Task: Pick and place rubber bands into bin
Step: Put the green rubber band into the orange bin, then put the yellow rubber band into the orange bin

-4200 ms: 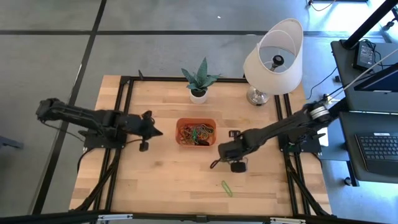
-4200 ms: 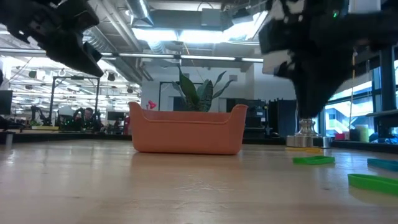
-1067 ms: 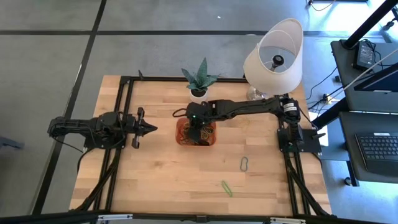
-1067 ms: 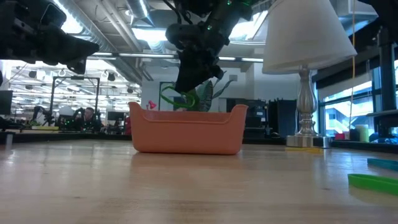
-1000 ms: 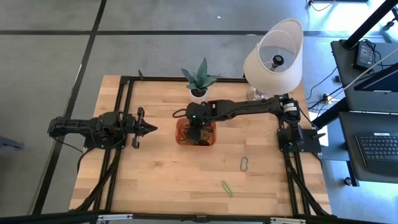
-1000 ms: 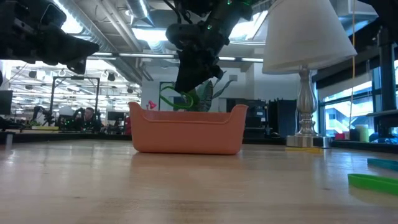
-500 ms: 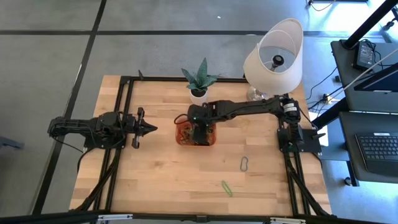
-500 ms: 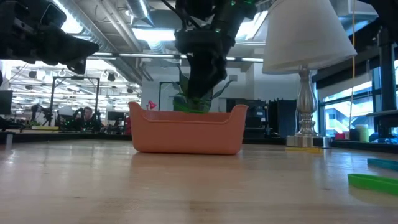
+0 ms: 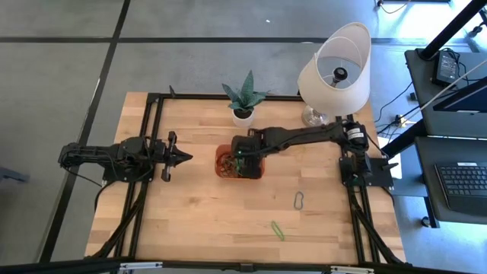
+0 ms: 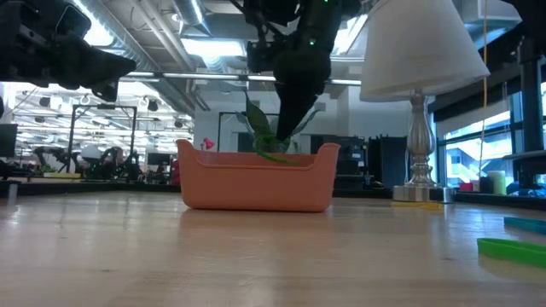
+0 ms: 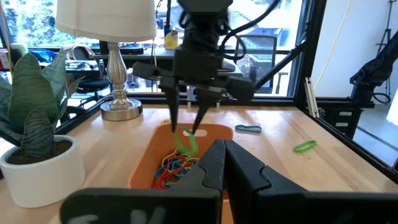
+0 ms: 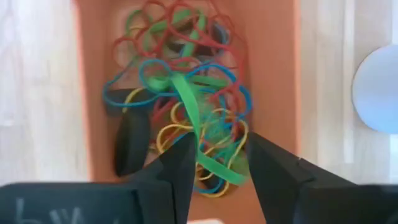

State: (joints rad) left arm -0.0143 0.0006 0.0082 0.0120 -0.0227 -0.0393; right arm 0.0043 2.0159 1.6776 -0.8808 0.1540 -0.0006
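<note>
The orange-red bin [image 9: 240,163] sits mid-table, holding a tangle of red, blue, yellow and green rubber bands [image 12: 186,93]. My right gripper [image 11: 186,124] points down over the bin, fingers open. A green band [image 12: 196,124] runs through the gap between its fingers, onto the pile; it also shows at the bin's rim [image 10: 275,154]. My left gripper [image 9: 183,158] hovers shut above the table, left of the bin, holding nothing. Two loose bands lie on the wood, a green one [image 9: 278,230] and a blue-grey one [image 9: 300,200]. My right gripper comes from above with a finger on either side of the green band [image 11: 188,140]. Whether a finger [image 12: 180,163] touches the band, I cannot tell. The band's lower part lies on the pile in the bin.
A white plant pot with a striped plant [image 9: 243,114] stands just behind the bin. The lamp [image 9: 333,72] is at the far right corner. Black frame rails [image 9: 144,152] run along the table's sides. Bare wood spreads over the near half around the loose bands.
My right gripper has moved toward the table's left and is now over the bin. The green band, which dangled beside the fingers above the rim, now hangs down at rim height into the bin. My left arm has risen a little and turned.
</note>
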